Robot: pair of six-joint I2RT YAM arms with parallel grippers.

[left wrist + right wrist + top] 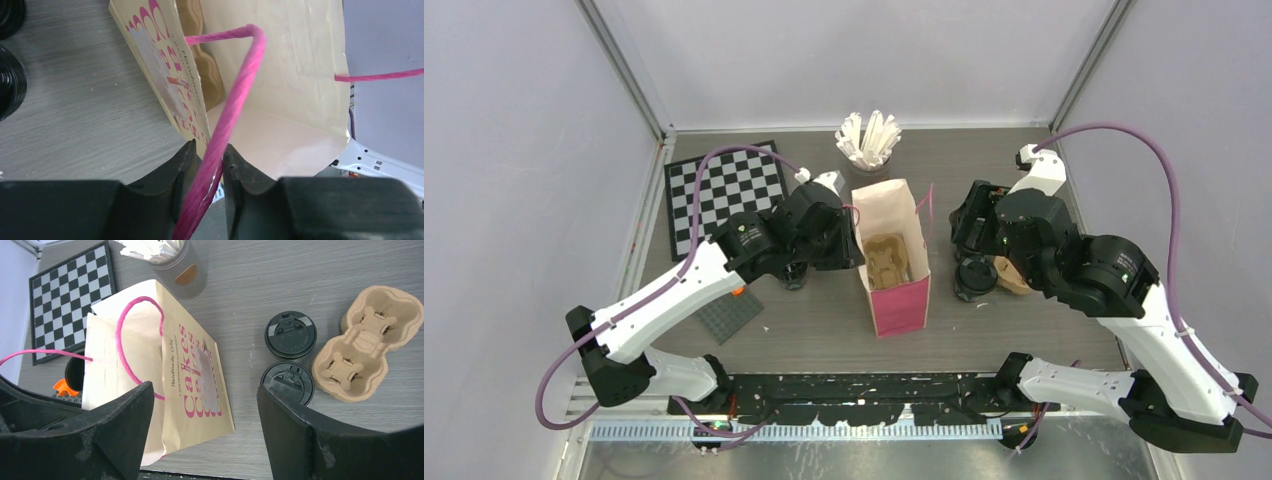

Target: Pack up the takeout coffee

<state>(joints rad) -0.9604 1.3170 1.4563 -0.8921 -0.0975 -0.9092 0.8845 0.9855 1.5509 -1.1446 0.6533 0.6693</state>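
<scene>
Two black coffee cups with black lids (290,334) (287,383) stand on the table right of the pink paper bag (165,380). In the top view only one cup (974,278) shows, the other is hidden under my right arm. My left gripper (210,165) is closing on the bag's pink twine handle (235,100) at the bag's left rim (856,240). A brown pulp carrier (886,258) sits inside the bag. My right gripper (205,435) is open and empty, above the table between the bag and the cups (969,225).
A second brown pulp carrier (367,342) lies right of the cups. A grey cup of white wrapped sticks (869,140) stands behind the bag. A checkerboard (724,195) lies at the back left, a grey plate (729,315) in front of it. A dark round object (75,374) sits left of the bag.
</scene>
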